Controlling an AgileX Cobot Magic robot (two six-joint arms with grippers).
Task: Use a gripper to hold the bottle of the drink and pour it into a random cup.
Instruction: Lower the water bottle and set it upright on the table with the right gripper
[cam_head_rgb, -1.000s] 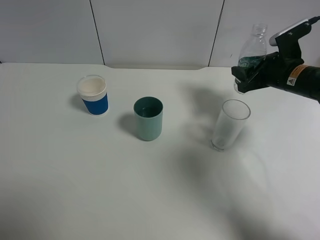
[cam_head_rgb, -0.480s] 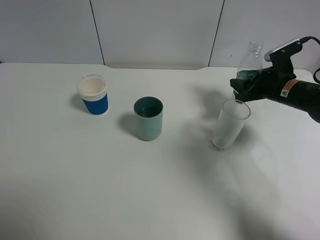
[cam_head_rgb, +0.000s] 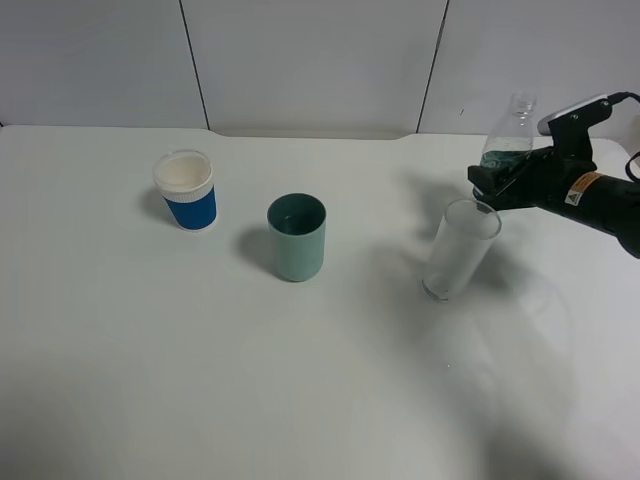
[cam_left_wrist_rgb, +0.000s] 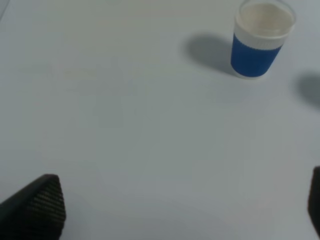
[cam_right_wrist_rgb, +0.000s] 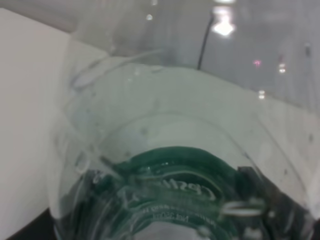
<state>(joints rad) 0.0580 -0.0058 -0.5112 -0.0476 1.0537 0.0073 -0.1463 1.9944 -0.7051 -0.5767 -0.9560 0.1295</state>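
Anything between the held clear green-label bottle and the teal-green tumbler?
Yes: the tall clear glass stands just below the right gripper holding the small clear plastic bottle, on the way left to the teal-green tumbler.

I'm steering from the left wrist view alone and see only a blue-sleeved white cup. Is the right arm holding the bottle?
Observer: Yes. The right gripper is shut on the small clear plastic bottle with the dark green label, held upright.
Operator: Where's the plain teal-green tumbler?
Observer: The teal tumbler stands mid-table, right of your blue-sleeved cup.
Operator: Anything near the bottle?
Observer: A tall clear glass stands just in front of the gripper.
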